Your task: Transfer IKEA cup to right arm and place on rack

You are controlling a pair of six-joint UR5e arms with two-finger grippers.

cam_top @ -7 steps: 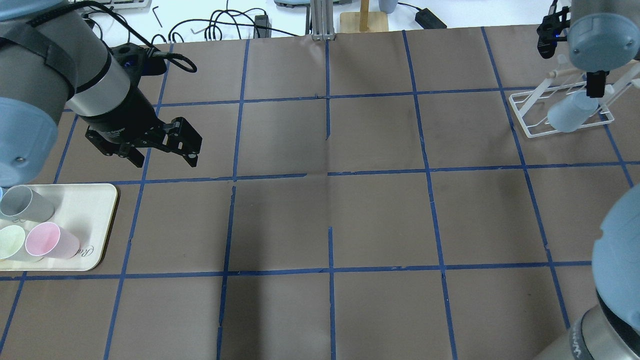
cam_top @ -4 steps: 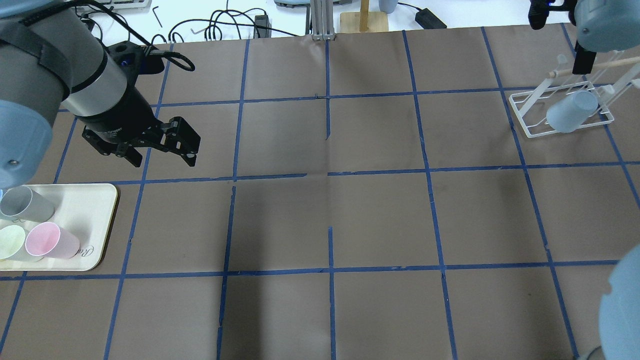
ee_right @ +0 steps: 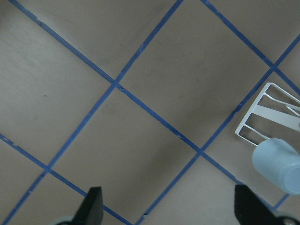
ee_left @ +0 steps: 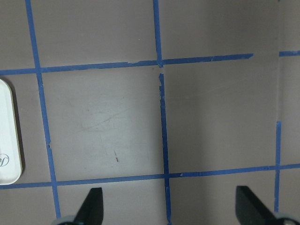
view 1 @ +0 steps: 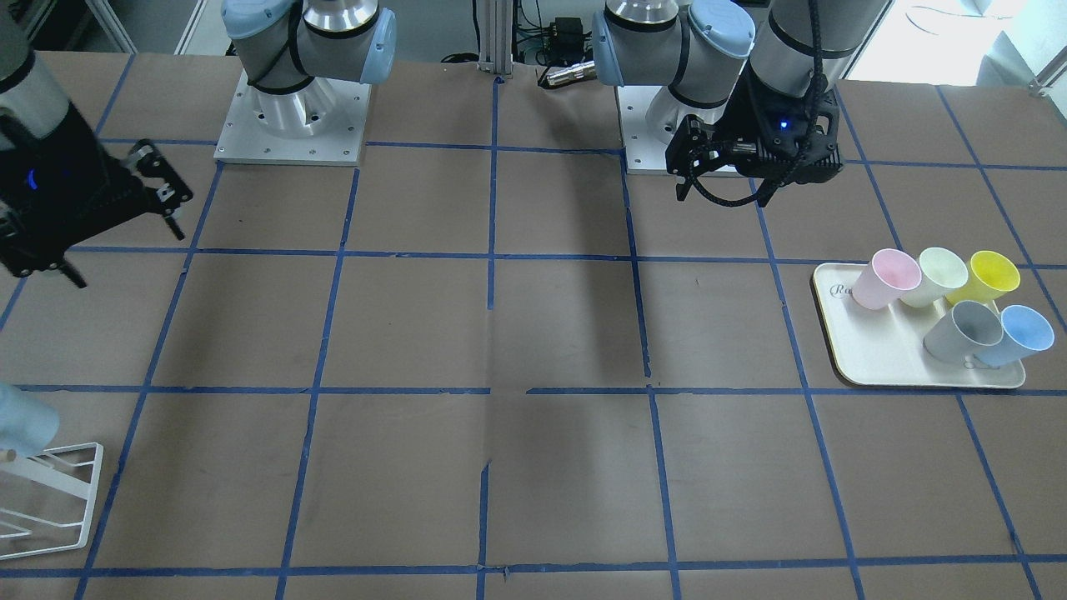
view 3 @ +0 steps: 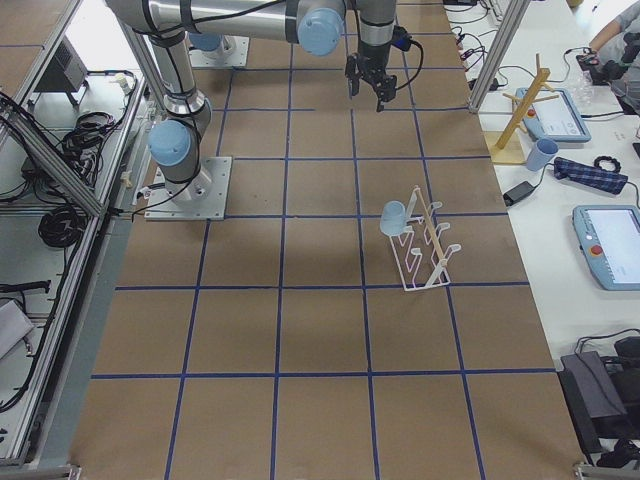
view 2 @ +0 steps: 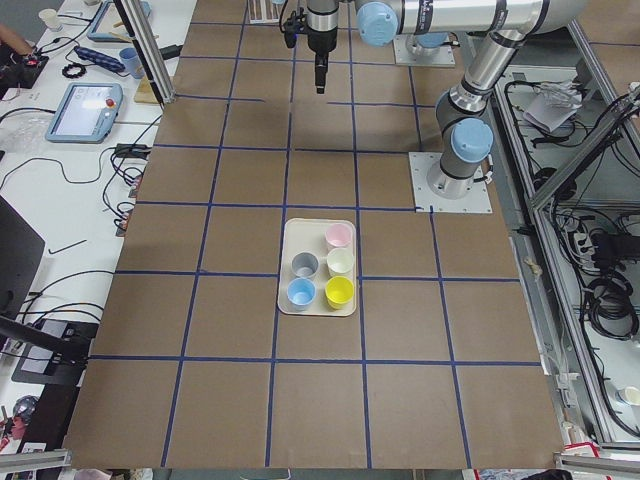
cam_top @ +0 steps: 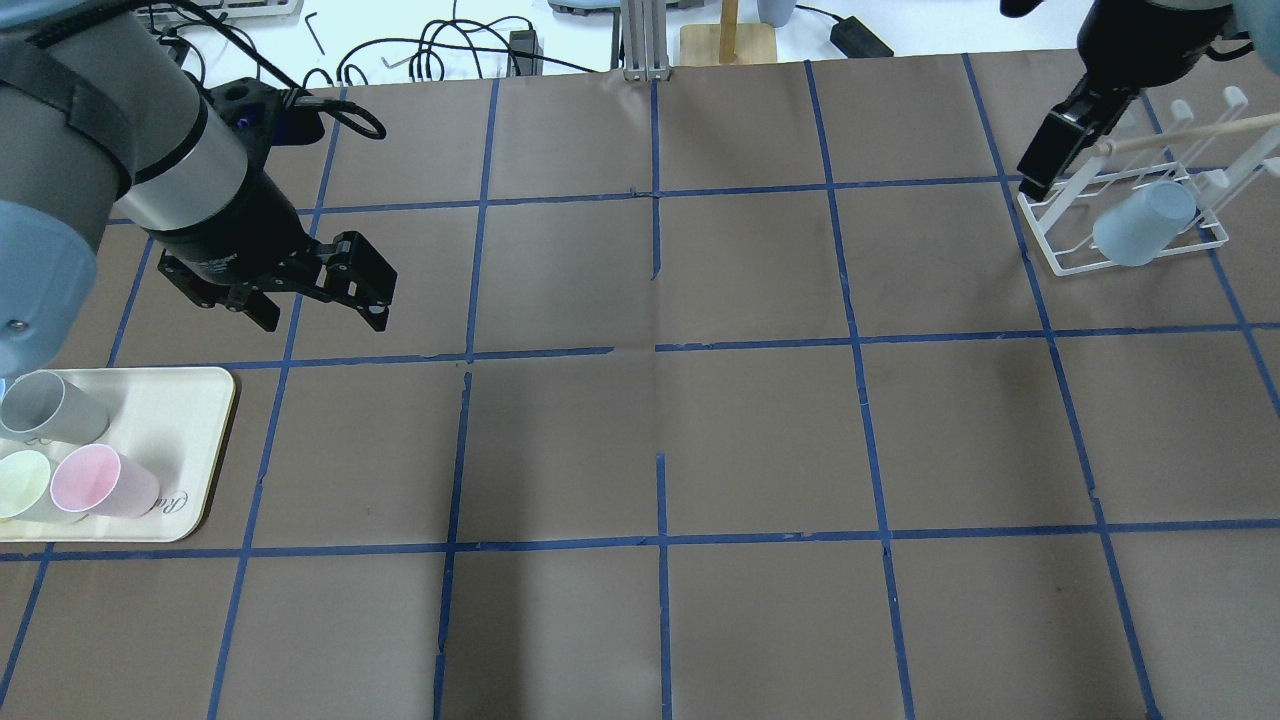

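The front-facing view's left edge cuts off the IKEA cup (view 1: 21,423) and the rack (view 1: 92,496).

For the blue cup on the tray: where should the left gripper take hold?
Probably by its rim, from above. The blue cup stands mouth up in the tray's outer corner, the grey cup and yellow cup close beside it. Put one finger of the left gripper inside, the other outside on a free side.
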